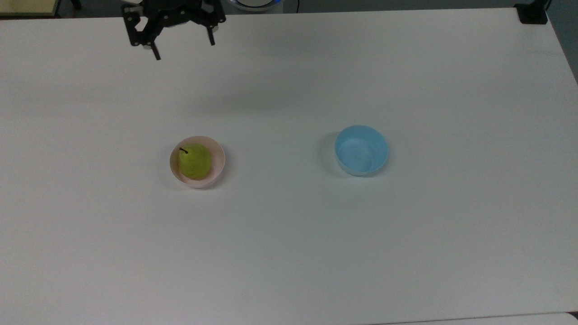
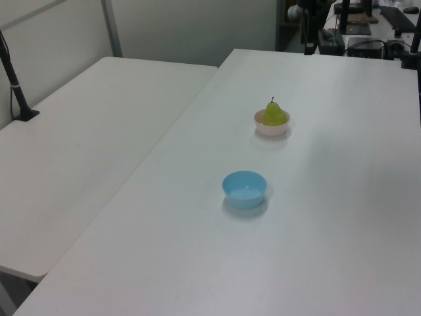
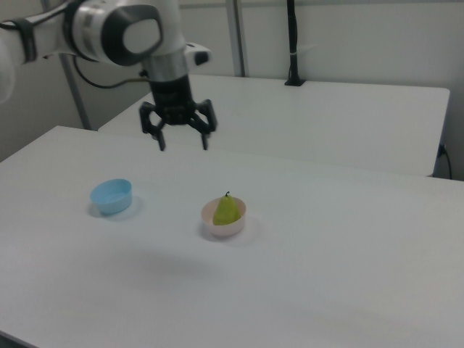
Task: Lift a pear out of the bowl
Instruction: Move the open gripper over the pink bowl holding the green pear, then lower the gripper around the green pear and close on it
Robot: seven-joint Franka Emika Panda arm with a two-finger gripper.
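Observation:
A small yellow-green pear (image 1: 195, 160) (image 2: 274, 114) (image 3: 228, 210) with a short dark stem sits upright in the pale pink bowl (image 1: 218, 158) (image 2: 272, 129) (image 3: 224, 230) on the white table. My gripper (image 1: 183, 49) (image 3: 183, 143) hangs high in the air, well apart from the bowl, toward the top view's upper left. Its two black fingers are spread wide and hold nothing.
An empty light blue bowl (image 1: 361, 150) (image 2: 245, 189) (image 3: 112, 196) stands to the pink bowl's right in the top view. A second white table (image 2: 79, 151) adjoins this one. A black post base (image 1: 533, 12) sits at the top view's far right corner.

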